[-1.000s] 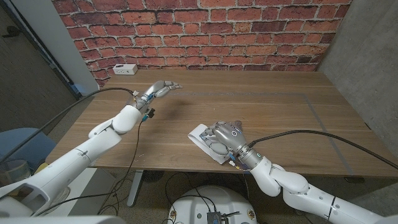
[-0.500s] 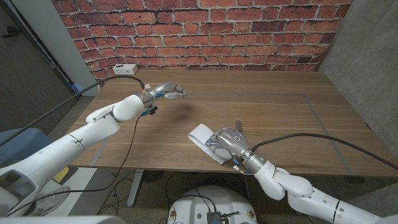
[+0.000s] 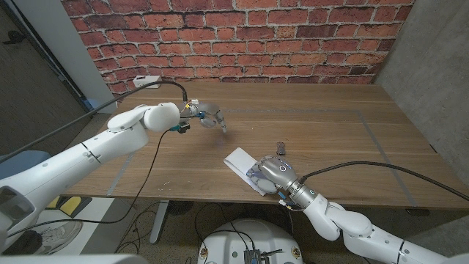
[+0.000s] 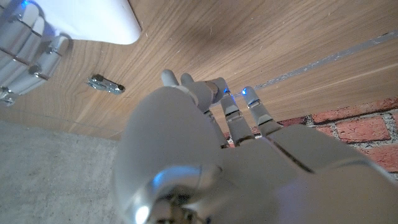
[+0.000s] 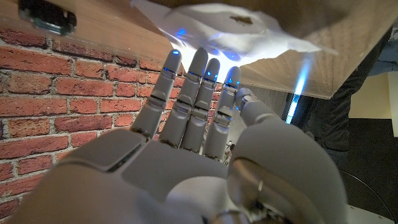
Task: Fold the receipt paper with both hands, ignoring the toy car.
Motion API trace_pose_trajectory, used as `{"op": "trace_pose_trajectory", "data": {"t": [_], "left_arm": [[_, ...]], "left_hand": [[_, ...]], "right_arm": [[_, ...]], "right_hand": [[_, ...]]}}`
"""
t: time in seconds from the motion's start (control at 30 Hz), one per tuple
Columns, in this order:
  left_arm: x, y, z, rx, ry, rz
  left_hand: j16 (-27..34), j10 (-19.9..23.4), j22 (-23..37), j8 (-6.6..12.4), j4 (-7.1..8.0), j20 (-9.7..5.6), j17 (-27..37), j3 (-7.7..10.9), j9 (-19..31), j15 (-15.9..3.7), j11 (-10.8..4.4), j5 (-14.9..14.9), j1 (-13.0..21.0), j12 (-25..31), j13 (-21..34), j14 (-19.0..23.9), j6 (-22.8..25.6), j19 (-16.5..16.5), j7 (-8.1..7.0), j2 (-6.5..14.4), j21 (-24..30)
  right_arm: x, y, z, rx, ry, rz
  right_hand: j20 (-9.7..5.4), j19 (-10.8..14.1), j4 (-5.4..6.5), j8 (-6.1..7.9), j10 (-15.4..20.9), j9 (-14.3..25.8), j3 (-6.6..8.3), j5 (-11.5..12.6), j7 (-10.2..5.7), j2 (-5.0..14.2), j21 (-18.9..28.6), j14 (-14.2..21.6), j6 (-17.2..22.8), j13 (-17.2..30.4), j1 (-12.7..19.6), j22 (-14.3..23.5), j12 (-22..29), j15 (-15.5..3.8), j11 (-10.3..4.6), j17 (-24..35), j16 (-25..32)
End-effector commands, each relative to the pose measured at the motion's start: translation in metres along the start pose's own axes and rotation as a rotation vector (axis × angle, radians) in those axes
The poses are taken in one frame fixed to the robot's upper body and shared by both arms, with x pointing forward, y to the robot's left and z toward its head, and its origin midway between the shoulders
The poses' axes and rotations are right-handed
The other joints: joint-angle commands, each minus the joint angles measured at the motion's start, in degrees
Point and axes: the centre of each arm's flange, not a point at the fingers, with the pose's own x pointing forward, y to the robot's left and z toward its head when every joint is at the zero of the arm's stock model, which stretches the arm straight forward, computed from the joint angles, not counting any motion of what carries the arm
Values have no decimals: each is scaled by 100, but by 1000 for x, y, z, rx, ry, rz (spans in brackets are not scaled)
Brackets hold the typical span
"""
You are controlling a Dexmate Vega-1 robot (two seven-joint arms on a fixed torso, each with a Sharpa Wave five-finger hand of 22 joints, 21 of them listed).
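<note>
The receipt paper (image 3: 240,160) lies near the desk's (image 3: 330,139) front edge. The right hand (image 3: 269,174) rests on its near end with fingers (image 5: 199,65) straight and close together, probably pinning it for the fold. The left hand (image 3: 207,117) hovers well apart, mid-desk, fingers loosely spread and holding nothing. The toy car (image 3: 279,149) sits just beside the paper. No containers anywhere.

Can't make out any readable text, labels or numbers anywhere. The receipt paper (image 3: 242,160) just looks blank white from here, and the small white box (image 3: 147,81) by the brick wall shows no legible markings.
</note>
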Motion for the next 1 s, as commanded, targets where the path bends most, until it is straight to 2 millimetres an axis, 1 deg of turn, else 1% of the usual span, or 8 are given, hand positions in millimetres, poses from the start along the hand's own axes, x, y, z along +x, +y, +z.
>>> {"op": "trace_pose_trajectory", "data": {"t": [0.03, 0.27, 0.47, 0.53, 0.6, 0.67, 0.8, 1.0], "left_arm": [[-1, -2, 27, 169, 84, -112], [12, -9, 34, 151, 45, -216], [22, -14, 38, 130, -10, -255], [25, -14, 39, 115, -28, -279], [26, -13, 39, 112, -46, -295], [28, -13, 39, 105, -61, -319], [32, -12, 39, 84, -95, -350], [37, -11, 44, 94, -125, -362]], "left_hand": [[26, -9, 113, -46, 15, 12, 76, -98, 17, -976, 21, 53, 303, -34, -21, 2, -11, -88, 22, -32, 215], [-110, -395, 259, -280, 119, 32, 161, -438, 20, -769, 186, 133, 488, -226, -57, -280, -505, -353, 229, -90, 593], [-263, -608, 269, -320, 171, 92, 142, -511, 28, -681, 152, 220, 460, -318, -66, -497, -761, -519, 141, -33, 747], [-290, -609, 238, -291, 299, 18, 108, -682, 29, -709, 189, 236, 161, -319, -70, -453, -777, -429, 177, -143, 852], [-348, -613, 56, -277, 501, -176, -32, -1051, 15, -801, 204, 321, -695, -352, -113, -245, -830, -148, 211, -448, 1005], [-441, -646, -174, -304, 609, -226, -162, -1190, -7, -790, 315, 414, -1353, -379, -108, -181, -945, -46, 285, -616, 1007], [-568, -851, -547, -287, 1145, -77, -286, -1703, 0, -595, 594, 285, -2885, -436, -37, -328, -1318, -281, 465, -730, 881], [-603, -865, -649, -253, 1313, -26, -351, -1958, 5, -552, 602, 121, -3419, -428, -10, -374, -1329, -362, 489, -823, 840]], "right_arm": [[-6, 5, -3, 3, -5, 6], [-7, 4, -4, 4, -11, 2], [-6, 5, -5, -2, -8, 4], [-6, 5, -6, 1, -4, 5], [-6, 5, -7, -4, -2, 8], [-5, 6, -7, 0, -1, 9], [-3, 6, -8, 0, 1, 8], [-1, 6, -10, 4, 4, 8]], "right_hand": [[-19, 23, -6, -5, 49, 11, 64, -15, -6, 5, 52, 79, -23, -7, -69, 12, -11, 19, -20, 2, -17], [-26, 22, 5, -16, 69, 13, 81, -20, 3, 0, 67, 96, -61, -20, -123, 11, -19, 14, -58, -10, -35], [-28, 8, 14, -14, 65, 14, 101, -24, 14, -13, 80, 108, -69, -35, -188, 10, -39, 24, -12, -23, -60], [-27, 6, 13, -13, 68, 14, 107, -24, 20, -17, 83, 112, -73, -38, -199, 9, -42, 22, -8, -27, -66], [-28, 3, 11, -14, 81, 14, 115, -24, 23, -20, 86, 103, -78, -41, -210, 9, -41, 17, -9, -32, -78], [-30, 3, 8, -13, 74, 14, 123, -23, 18, -23, 90, 108, -78, -44, -218, 9, -48, 19, -9, -37, -83], [-27, -5, 10, -10, 79, 15, 134, -23, 21, -26, 95, 117, -78, -49, -245, 8, -54, 7, -32, -42, -93], [-27, -13, 27, -7, 70, 15, 130, -29, 22, -41, 106, 94, -79, -57, -310, 7, -71, 11, -17, -39, -114]]}}
